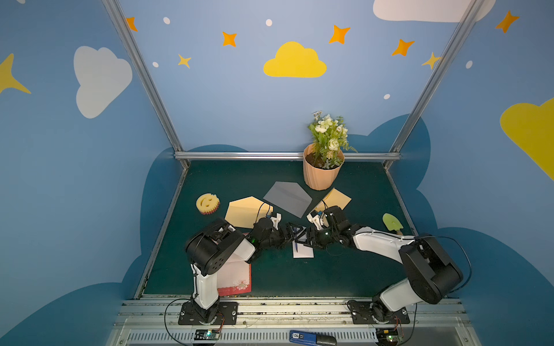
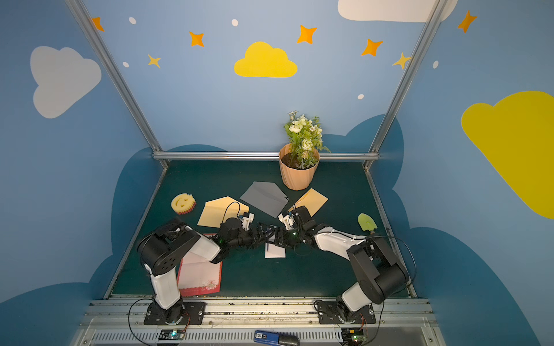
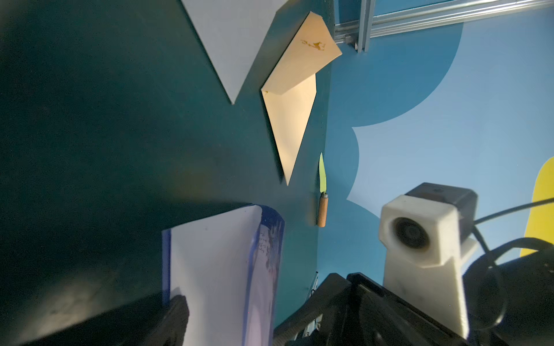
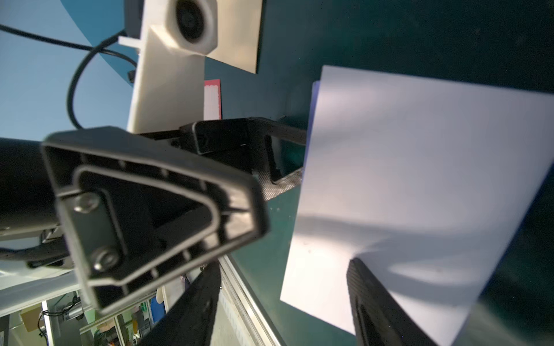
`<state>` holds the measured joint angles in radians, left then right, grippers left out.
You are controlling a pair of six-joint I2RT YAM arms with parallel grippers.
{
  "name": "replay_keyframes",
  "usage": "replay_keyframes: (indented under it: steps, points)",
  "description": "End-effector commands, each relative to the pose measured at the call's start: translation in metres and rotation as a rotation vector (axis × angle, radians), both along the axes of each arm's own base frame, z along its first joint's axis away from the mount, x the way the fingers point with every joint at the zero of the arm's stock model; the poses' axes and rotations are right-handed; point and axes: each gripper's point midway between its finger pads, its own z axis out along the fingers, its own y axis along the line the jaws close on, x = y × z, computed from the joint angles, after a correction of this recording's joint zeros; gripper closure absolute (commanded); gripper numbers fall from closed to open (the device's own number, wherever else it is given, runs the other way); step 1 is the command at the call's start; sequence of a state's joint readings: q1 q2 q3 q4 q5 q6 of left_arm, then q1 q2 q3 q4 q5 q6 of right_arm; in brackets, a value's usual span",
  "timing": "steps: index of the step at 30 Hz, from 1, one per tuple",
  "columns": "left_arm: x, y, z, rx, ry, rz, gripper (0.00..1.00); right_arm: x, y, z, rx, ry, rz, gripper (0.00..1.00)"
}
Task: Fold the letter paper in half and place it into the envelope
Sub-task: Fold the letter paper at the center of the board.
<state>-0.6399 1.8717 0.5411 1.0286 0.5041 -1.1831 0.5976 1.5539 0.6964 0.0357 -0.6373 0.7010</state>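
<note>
The letter paper [image 1: 303, 251] [image 2: 275, 251] is a small white sheet with blue print, lying mid-table in two layers, its upper layer bowed up [image 3: 227, 269]. My left gripper [image 1: 293, 235] [image 3: 239, 323] stands open over its left edge, one fingertip [image 3: 177, 314] against the sheet. My right gripper [image 1: 308, 238] [image 4: 284, 302] is open too, one finger [image 4: 377, 305] lying over the paper [image 4: 404, 179], the other off it. Behind lie a tan envelope [image 1: 247, 211] with raised flap, a grey envelope [image 1: 287, 197] and another tan envelope [image 1: 334, 200] [image 3: 290, 119].
A red-bordered sheet [image 1: 236, 275] lies under my left arm. A smiley sponge [image 1: 207, 203] sits at the left, a potted plant [image 1: 322, 170] at the back, and a green toy shovel [image 1: 391, 223] at the right. Both grippers nearly touch each other.
</note>
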Motion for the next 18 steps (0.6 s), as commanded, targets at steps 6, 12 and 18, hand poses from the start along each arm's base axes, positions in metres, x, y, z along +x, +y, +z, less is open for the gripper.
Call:
replay_keyframes:
  steps: [6, 12, 18]
  points:
    - [0.008, 0.026, 0.014, 0.043, -0.005, 0.072, 0.08, 0.013, -0.004, -0.014, -0.031, -0.015, -0.057, 0.36]
    - [0.011, 0.025, 0.048, 0.069, -0.077, 0.050, 0.07, 0.010, -0.018, -0.033, -0.074, 0.016, -0.096, 0.53]
    - [0.014, 0.006, 0.068, 0.066, -0.123, -0.001, 0.07, 0.008, -0.023, -0.042, -0.109, 0.030, -0.100, 0.65]
